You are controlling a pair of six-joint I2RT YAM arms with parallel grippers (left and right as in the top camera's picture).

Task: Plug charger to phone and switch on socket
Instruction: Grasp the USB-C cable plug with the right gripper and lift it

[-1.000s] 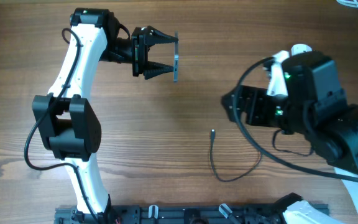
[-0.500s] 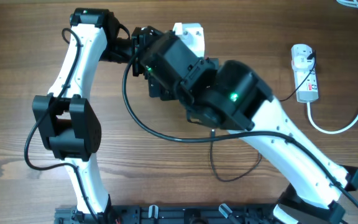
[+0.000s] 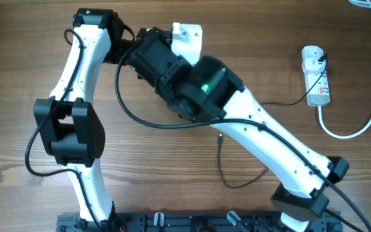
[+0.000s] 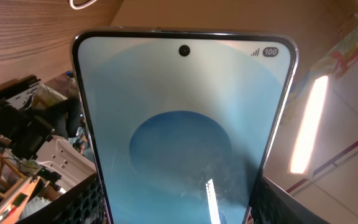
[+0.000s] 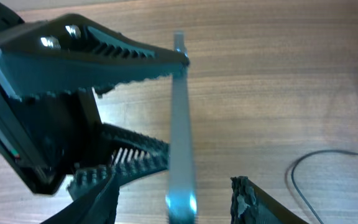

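The phone (image 4: 182, 124) has a cyan-blue screen and fills the left wrist view. My left gripper (image 4: 179, 208) is shut on its sides and holds it on edge above the table. In the right wrist view the phone (image 5: 180, 124) shows edge-on between the left gripper's black fingers (image 5: 86, 56). My right gripper (image 5: 176, 202) is open, one finger on each side of the phone's near end. In the overhead view the right arm (image 3: 198, 84) hides the phone. The charger's tip (image 3: 220, 136) lies on the table and its cable (image 3: 237, 183) loops. The socket (image 3: 317, 77) lies at the right with a black plug in it.
A thick white cord (image 3: 359, 125) runs from the socket to the table's right edge. The left arm (image 3: 76, 77) stands along the left side. A black rail (image 3: 172, 222) runs along the front edge. The charger cable also shows in the right wrist view (image 5: 316, 165).
My right arm swung from beside the socket across to the left and now sits over the held phone. The socket is uncovered. The left arm and phone have not moved.
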